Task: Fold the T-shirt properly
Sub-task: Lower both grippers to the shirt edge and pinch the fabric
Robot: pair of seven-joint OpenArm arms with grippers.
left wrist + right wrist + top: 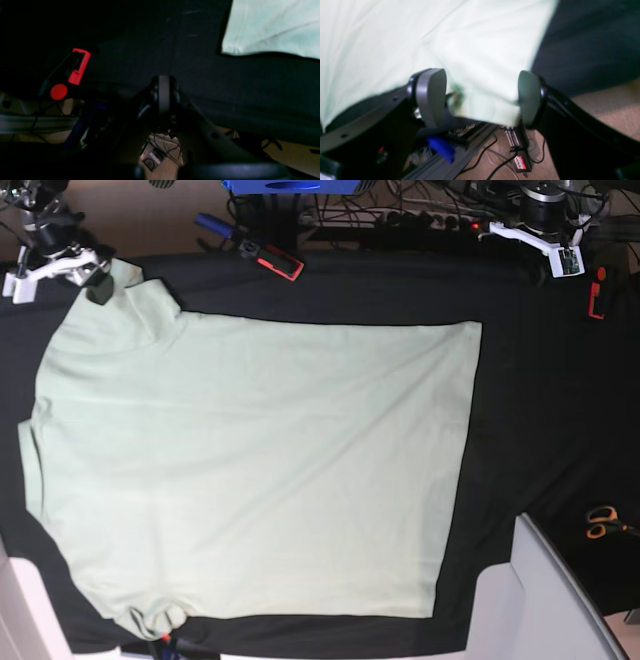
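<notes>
- The right gripper has its jaws spread wide, one pad on each side of a corner of the T-shirt; the cloth lies between them, and its edge seems to brush the right-hand pad, though no pinch shows.
- The left gripper has its jaws pressed together with nothing between them, over the bare black cloth of the tabletop and well apart from the shirt.
- The T-shirt lies spread flat on the black tabletop, pale mint green, filling the left and middle of the base view; its straight edge is toward the right.
- In the base view the right gripper sits at the far left corner, at the shirt's sleeve; the left arm is at the far right.
- Only the base view shows the whole shirt, the orange-handled scissors at the right edge and a red-and-black tool along the far edge.
- Only the left wrist view shows a red clamp beside a small corner of the shirt.
- Only the right wrist view shows the spread pads up close, with cables and carpet below.
</notes>
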